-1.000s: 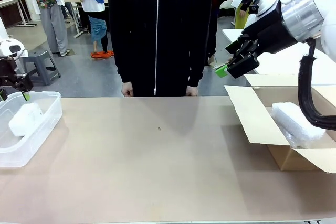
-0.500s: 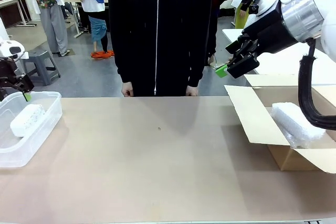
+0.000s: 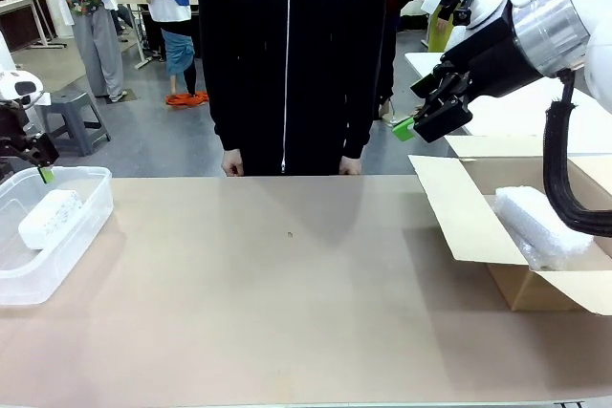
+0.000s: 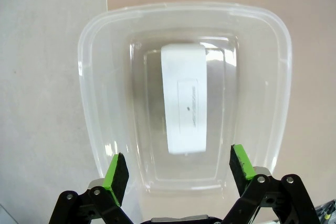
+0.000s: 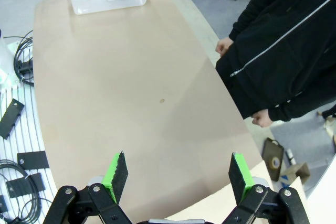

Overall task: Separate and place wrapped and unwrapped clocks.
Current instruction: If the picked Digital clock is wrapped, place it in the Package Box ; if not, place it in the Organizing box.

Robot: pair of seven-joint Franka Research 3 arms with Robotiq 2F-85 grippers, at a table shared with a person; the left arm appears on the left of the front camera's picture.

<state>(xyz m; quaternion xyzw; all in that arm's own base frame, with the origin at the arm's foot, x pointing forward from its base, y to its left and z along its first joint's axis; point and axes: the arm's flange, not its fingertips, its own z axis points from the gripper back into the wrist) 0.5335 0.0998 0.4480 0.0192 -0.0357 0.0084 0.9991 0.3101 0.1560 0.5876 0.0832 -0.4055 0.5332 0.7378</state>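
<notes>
My left pincer (image 4: 178, 169) spread and empty above the clear tub (image 4: 94, 129); plain white clock (image 4: 184, 98) lies flat just beyond its pads, so unwrapped sorting looks done; a second ago it sat tilted. Right pincer (image 3: 421, 121) spread over the box (image 3: 535, 293), bubble-wrapped clock (image 3: 540, 222) below it.

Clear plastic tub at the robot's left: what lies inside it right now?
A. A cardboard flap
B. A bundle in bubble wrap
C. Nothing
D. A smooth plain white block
D. The left wrist view looks straight down into the tub and shows a smooth white block lying flat on its bottom, with the open left gripper above it holding nothing; the bubble-wrapped bundle lies in the cardboard box on the other side.
</notes>
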